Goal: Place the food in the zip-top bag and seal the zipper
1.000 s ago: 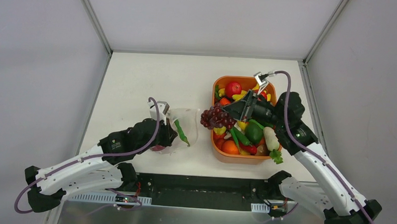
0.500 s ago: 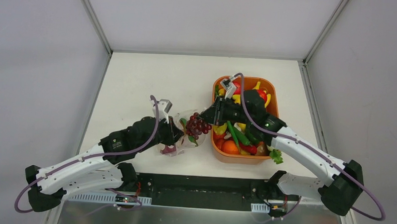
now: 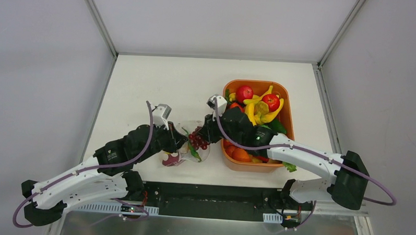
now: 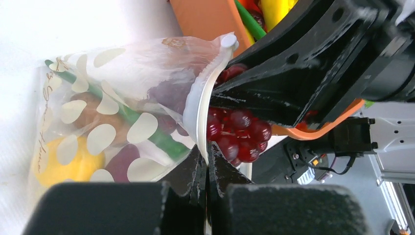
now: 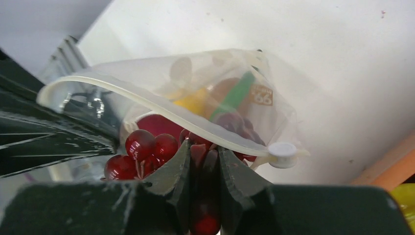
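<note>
The clear dotted zip-top bag [image 3: 181, 147] lies left of the orange tray, its mouth facing right; it also shows in the left wrist view [image 4: 112, 117] and the right wrist view [image 5: 220, 93]. A green pepper, a yellow piece and purple pieces lie inside. My left gripper [image 4: 206, 164] is shut on the bag's whitish zipper rim [image 4: 201, 115] and holds the mouth open. My right gripper [image 5: 203, 159] is shut on a bunch of dark red grapes [image 3: 198, 139] [image 5: 142, 149] and holds it at the bag's mouth, under the zipper strip [image 5: 161, 110] with its white slider [image 5: 283, 152].
The orange tray [image 3: 229, 159] at the right holds several toy fruits and vegetables: red apples [image 3: 244, 92], yellow bananas [image 3: 263, 111], green and orange pieces. The black base rail runs along the near table edge.
My right gripper has carried the grapes left from over the tray to the bag's mouth. My left gripper has lifted and turned the bag's rim toward it.
</note>
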{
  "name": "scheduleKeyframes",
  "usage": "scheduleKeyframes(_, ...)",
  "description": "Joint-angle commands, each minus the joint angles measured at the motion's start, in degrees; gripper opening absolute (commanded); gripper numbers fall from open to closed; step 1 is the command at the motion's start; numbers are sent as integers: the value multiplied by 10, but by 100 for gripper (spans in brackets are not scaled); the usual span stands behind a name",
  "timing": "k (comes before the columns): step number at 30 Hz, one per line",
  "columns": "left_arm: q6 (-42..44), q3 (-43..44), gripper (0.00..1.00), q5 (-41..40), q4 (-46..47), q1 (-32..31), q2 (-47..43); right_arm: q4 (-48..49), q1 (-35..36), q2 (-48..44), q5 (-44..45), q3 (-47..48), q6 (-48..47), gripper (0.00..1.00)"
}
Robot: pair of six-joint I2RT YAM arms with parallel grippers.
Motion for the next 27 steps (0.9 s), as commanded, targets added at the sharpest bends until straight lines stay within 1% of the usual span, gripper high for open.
scheduleKeyframes(1, -5, 21, 0, -24, -11, -7, -1, -16, 36, 29, 109, 57, -81, 19)
scheduleKeyframes(2, -5, 23, 0, -27, -17, -7, 1, -18, 38, 37, 104, 66, -78, 27)
scheduleKeyframes(3, -6, 26, 0, -32, -26, -7, 4, -18, 39, 42, 101, 70, -71, 29)
scheduleKeyframes(5, -6, 37, 0, -44, -53, -7, 10, -26, 39, 51, 118, 82, -37, 29)
scheduleKeyframes(7, -5, 48, 0, -60, -84, -7, 15, -33, 39, 51, 110, 92, -16, 29)
scheduleKeyframes(9, -5, 57, 0, -72, -112, -7, 20, -24, 39, 48, 118, 88, 9, 28)
scheduleKeyframes(10, -6, 60, 1, -76, -121, -7, 22, -4, 40, 48, 108, 85, 12, 27)
scheduleKeyframes(11, -6, 61, 1, -76, -125, -7, 22, 1, 41, 50, 115, 86, 19, 24)
scheduleKeyframes(13, -9, 65, 3, -76, -131, -8, 23, 13, 50, 48, 175, 81, 31, 17)
scheduleKeyframes(14, -10, 68, 3, -75, -136, -7, 25, 34, 58, 43, 205, 70, 29, 16)
scheduleKeyframes(17, -13, 85, 4, -77, -155, -7, 33, 107, 74, 26, 246, 30, 18, 17)
scheduleKeyframes(19, -12, 99, 4, -74, -169, -8, 43, 156, 100, 23, 270, 10, -3, 17)
scheduleKeyframes(20, -11, 107, 4, -71, -175, -7, 48, 171, 115, 29, 287, 8, -37, 17)
scheduleKeyframes(21, -9, 116, 4, -70, -182, -7, 53, 177, 131, 43, 324, 12, -53, 17)
scheduleKeyframes(22, -8, 126, 4, -70, -189, -7, 58, 178, 144, 61, 365, 23, -94, 18)
scheduleKeyframes(24, -5, 144, 4, -72, -202, -7, 64, 179, 161, 98, 432, 37, -144, 22)
scheduleKeyframes(25, -4, 149, 4, -76, -206, -7, 64, 184, 166, 113, 448, 40, -165, 25)
scheduleKeyframes(27, -4, 159, 4, -87, -213, -7, 64, 167, 175, 126, 455, 57, -172, 32)
